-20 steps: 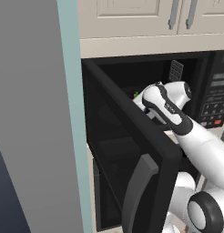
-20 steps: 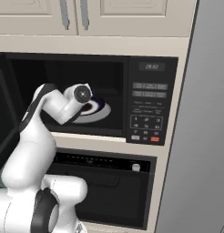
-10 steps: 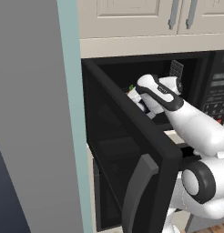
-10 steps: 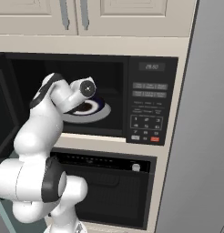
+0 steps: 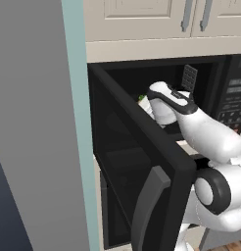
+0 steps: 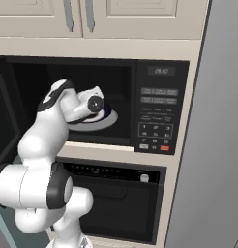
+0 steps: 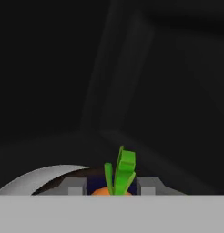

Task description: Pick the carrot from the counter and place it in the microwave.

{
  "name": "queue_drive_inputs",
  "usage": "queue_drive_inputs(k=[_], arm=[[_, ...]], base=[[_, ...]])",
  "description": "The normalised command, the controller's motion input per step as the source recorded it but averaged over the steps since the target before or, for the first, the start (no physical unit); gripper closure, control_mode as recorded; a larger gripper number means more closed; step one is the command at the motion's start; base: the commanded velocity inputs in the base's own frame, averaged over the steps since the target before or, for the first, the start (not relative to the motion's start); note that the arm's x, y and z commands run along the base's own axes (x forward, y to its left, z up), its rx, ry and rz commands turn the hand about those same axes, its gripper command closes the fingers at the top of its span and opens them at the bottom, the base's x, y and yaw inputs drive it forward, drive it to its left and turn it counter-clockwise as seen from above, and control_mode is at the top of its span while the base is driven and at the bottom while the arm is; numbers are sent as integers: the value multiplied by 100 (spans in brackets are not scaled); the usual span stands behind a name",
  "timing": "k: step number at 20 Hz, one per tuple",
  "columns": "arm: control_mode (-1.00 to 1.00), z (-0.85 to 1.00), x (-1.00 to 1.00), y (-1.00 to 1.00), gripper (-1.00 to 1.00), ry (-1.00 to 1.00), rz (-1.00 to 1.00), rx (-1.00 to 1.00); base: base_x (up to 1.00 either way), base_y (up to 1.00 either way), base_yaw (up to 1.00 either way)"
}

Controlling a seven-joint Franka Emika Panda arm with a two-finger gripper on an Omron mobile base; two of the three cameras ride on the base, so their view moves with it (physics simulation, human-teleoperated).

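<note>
The black microwave stands with its door swung open to the left. My arm reaches into its dark cavity. The gripper is shut on the carrot: the green top sticks up between the two fingertips, with a sliver of orange below it. The carrot hangs just above the grey turntable plate, also seen as a pale disc under the hand. From the left, a bit of the carrot's green top peeks out beside the white hand. The counter is out of view.
A black oven sits under the microwave and cream cabinets hang above it. A tall grey panel flanks the right side, a grey wall the left. The microwave's button panel is right of the cavity.
The arm has stretched deeper into the microwave, carrying the hand and carrot over the turntable plate. The grip on the carrot has held.
</note>
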Motion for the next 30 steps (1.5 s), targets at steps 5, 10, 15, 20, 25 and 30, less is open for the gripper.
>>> queue_drive_inputs(k=[5, 10, 15, 20, 25, 30], arm=[[-100, -16, 23, 0, 100, 0, 0, -7], [-100, -14, 40, 0, 100, 0, 0, -7], [-100, -20, 10, 2, -100, 0, 0, -5], [-100, -6, 0, 0, -100, 0, 0, -1], [-100, 0, 0, 0, -100, 0, 0, -1], [-100, 0, -9, 0, -100, 0, 0, -2]], base=[[0, 0, 0], [0, 0, 0], [0, 0, 0], [0, 0, 0], [0, 0, 0], [0, 0, 0]])
